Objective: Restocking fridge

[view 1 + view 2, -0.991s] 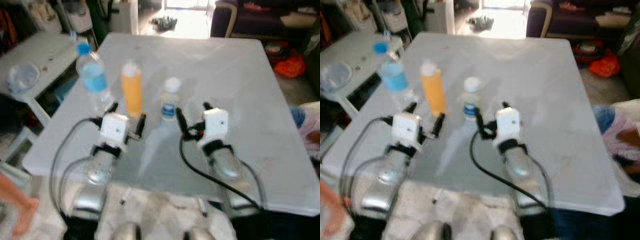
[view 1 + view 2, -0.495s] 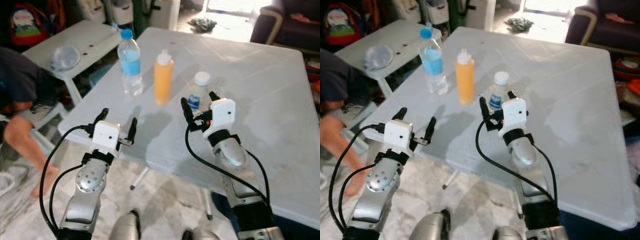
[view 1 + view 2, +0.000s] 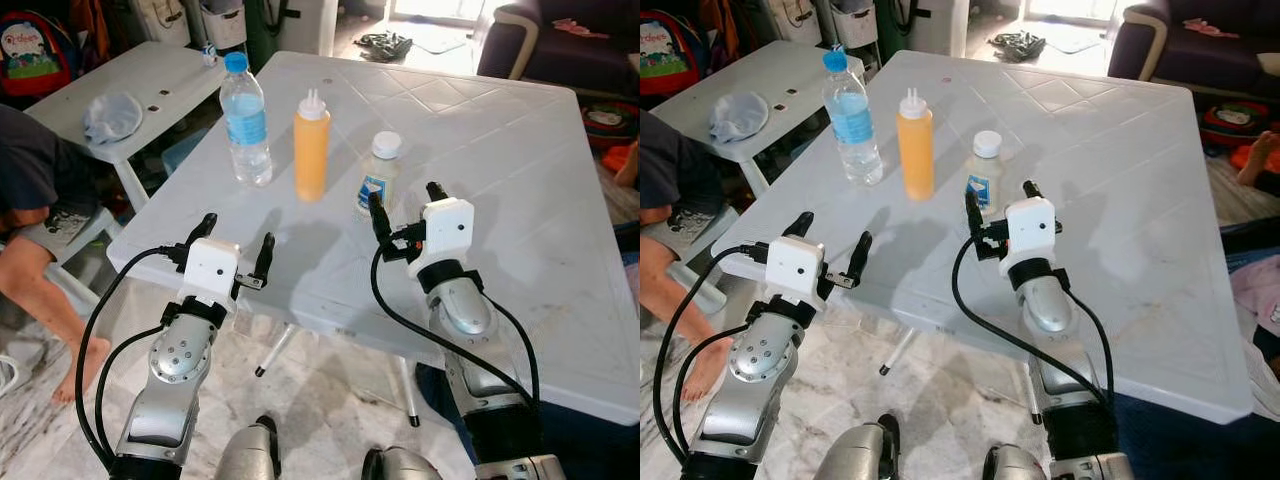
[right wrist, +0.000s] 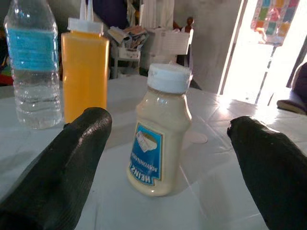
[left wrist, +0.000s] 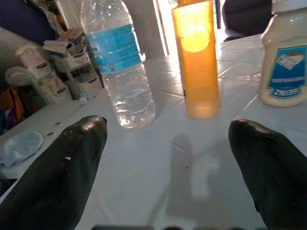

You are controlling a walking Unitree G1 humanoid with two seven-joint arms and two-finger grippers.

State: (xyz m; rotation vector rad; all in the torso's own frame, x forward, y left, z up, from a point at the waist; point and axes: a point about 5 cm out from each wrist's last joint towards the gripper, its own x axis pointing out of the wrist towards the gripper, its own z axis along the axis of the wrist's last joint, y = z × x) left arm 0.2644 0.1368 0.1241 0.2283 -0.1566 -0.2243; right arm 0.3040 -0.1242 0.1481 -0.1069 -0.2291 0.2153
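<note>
Standing at the white worktop (image 3: pixel 520 200), I hold both grippers wide open and empty. My right gripper (image 3: pixel 403 205) frames the mayonnaise jar (image 3: pixel 379 174); my left gripper (image 3: pixel 236 238) hovers at the worktop's near edge. Left of the jar stand the orange squeeze bottle (image 3: pixel 311 145) and water bottle (image 3: pixel 244 120). All 3 remain untouched, so restocking has barely begun.

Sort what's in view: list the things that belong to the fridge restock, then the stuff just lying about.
For the restock:
water bottle
orange squeeze bottle
mayonnaise jar, straight ahead of the right gripper, jaws open
left gripper, jaws open, at the table's near edge

Lying about:
clear plastic item on the side table
backpack
person seated beside the robot's left
</note>
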